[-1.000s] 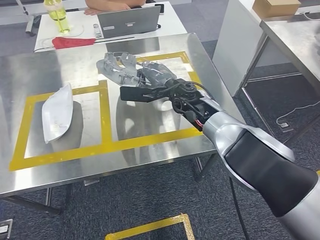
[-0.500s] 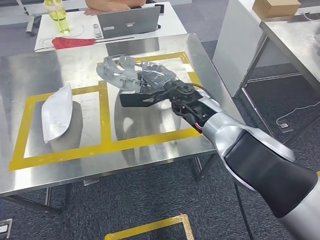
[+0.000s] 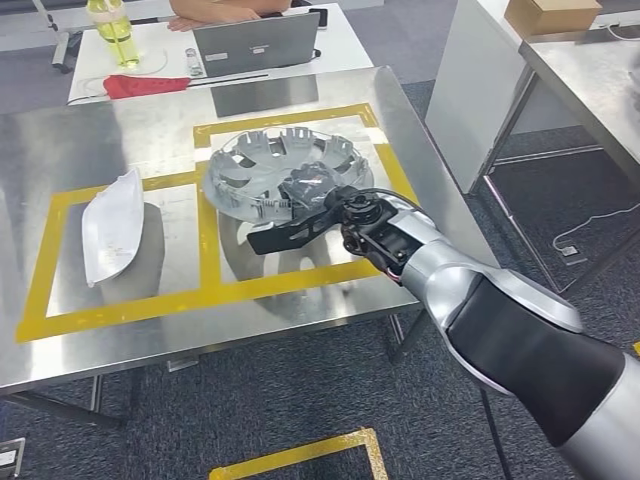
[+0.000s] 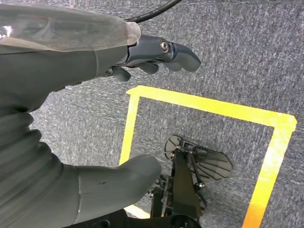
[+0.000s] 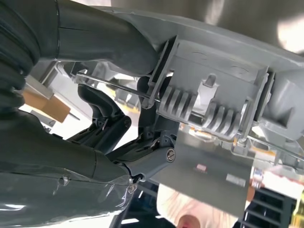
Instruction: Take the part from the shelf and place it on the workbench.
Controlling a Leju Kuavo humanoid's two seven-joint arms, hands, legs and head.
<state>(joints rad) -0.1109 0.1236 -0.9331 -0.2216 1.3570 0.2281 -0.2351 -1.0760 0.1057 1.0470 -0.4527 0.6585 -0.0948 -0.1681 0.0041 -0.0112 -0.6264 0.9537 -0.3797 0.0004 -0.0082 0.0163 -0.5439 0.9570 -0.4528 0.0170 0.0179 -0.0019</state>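
The part (image 3: pixel 279 170) is a round grey plastic cover with ribs and clips along its rim. It lies nearly flat over the right yellow-taped box of the steel workbench (image 3: pixel 75 140). Whether it rests on the surface I cannot tell. My right hand (image 3: pixel 332 205) grips the near edge of the part, fingers on top and thumb underneath. In the right wrist view the thick thumb (image 5: pixel 107 42) presses on the ribbed rim of the part (image 5: pixel 215 90). My left hand (image 4: pixel 53 71) hangs over the carpet, fingers apart, holding nothing.
A white curved shell (image 3: pixel 113 225) lies in the left taped box. Beyond the bench a white table carries a laptop (image 3: pixel 256 42), a red cloth (image 3: pixel 143 84) and a bottle (image 3: pixel 113 20), with a person's arm (image 3: pixel 219 10) behind. Another bench (image 3: pixel 589 80) stands at right.
The part has swung from tilted on edge to nearly flat and come lower over the right box. My right hand has dropped and moved slightly nearer with it.
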